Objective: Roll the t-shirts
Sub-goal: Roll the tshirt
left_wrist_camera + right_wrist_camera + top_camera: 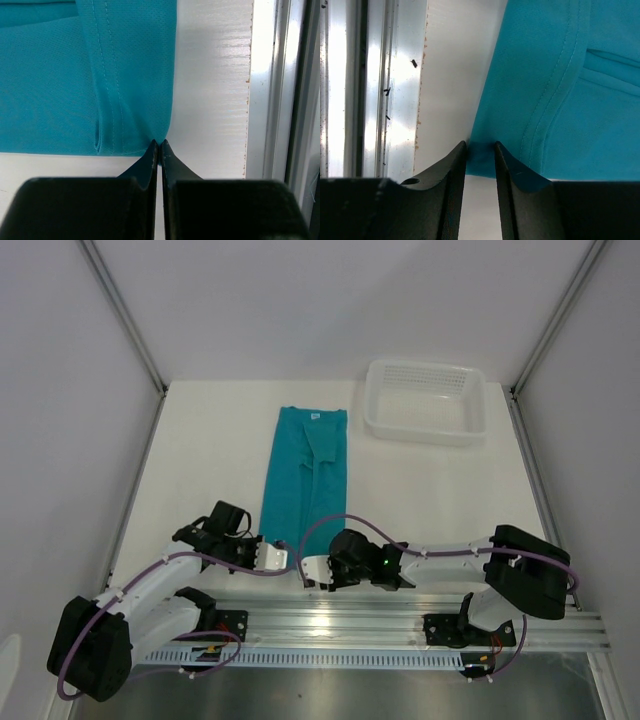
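The teal t-shirt lies folded into a long narrow strip on the white table, its white neck label at the far end. My left gripper is at the strip's near end. In the left wrist view it is shut, the tips pinching a hem corner of the t-shirt. My right gripper sits just beside it. In the right wrist view its jaws stand apart, with the other near corner of the t-shirt between them.
A white plastic basket stands at the back right of the table. An aluminium rail runs along the near table edge, on the near side of both grippers. White walls close in the left and right sides.
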